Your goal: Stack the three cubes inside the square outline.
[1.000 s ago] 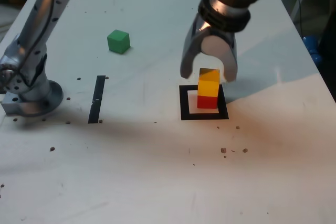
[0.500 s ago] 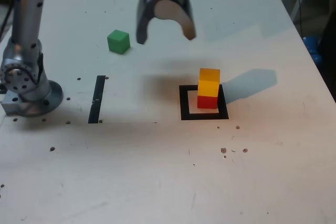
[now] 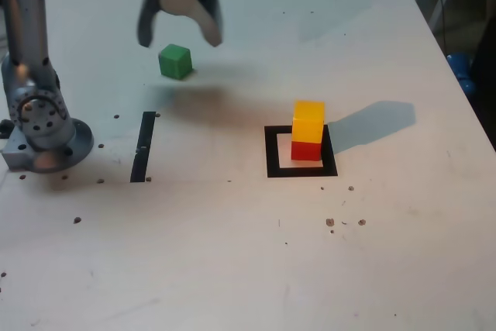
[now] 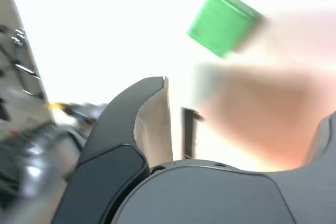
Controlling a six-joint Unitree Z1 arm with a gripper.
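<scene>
Gripper (image 3: 180, 30) spread wide, empty, hovering above green cube (image 3: 175, 61), cube just below and between the fingertips, not touching. Same green cube (image 4: 223, 23) blurred in wrist view, ahead of the dark fingers (image 4: 134, 129). Yellow cube (image 3: 308, 121) stacked on red cube (image 3: 306, 149) inside square outline (image 3: 301, 170), well apart from green cube, toward exterior view's right. Straight black tape strip (image 3: 143, 146) near arm base (image 3: 43, 125). White table (image 3: 232, 253), speckled with dark crumbs. Upper arm cut off by frame; wrist view motion-smeared.
</scene>
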